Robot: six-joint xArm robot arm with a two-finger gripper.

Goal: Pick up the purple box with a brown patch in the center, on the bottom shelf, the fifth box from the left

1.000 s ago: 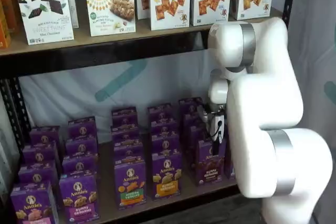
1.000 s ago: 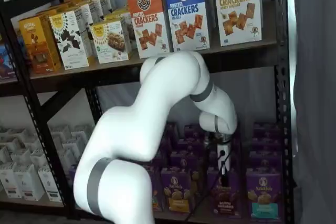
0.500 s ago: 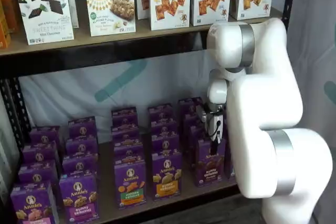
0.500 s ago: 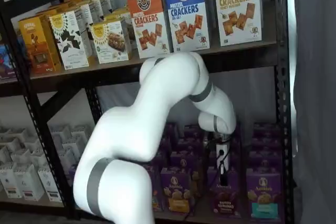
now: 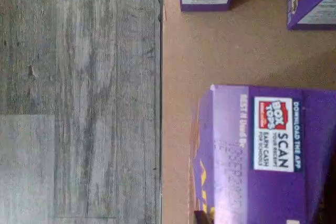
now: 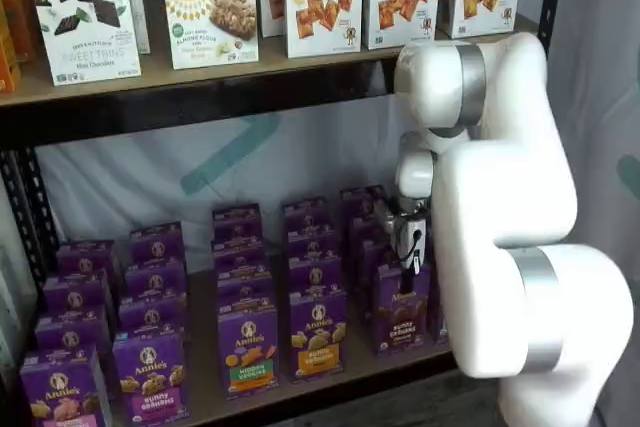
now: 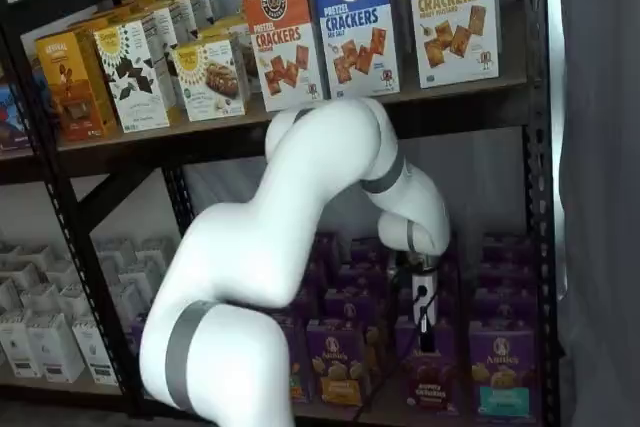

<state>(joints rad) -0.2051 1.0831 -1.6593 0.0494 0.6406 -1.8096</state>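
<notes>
Your pincer (image 6: 411,269) hangs straight down over the front row of the bottom shelf (image 6: 330,372), and the purple box (image 6: 402,312) sits directly under it, at the front edge of the board. In both shelf views a black finger comes down in front of that carton (image 7: 428,372), past its upper edge, and the pincer is closing on the purple box. From the wrist camera you look down on the carton's top flap (image 5: 268,150), purple with a white "Box Tops" panel, which lies right below the wrist and fills the near part of the picture; the fingers themselves do not show clearly there. Beyond that flap, bare tan board (image 5: 231,51) runs to the shelf's front rail, and past the rail you see grey plank floor (image 5: 79,98). To one side of the pincer in a shelf view stands an orange-strip box (image 6: 318,332), just beside the one under the pincer, and next to that a green-strip box (image 6: 248,347). On the pincer's other side, in a shelf view, a teal-strip box (image 7: 500,367) stands close by. More purple cartons are lined up behind the box under the pincer, toward the back of the shelf. The white arm (image 6: 500,207) rises above the pincer and hides part of the shelf's end.
</notes>
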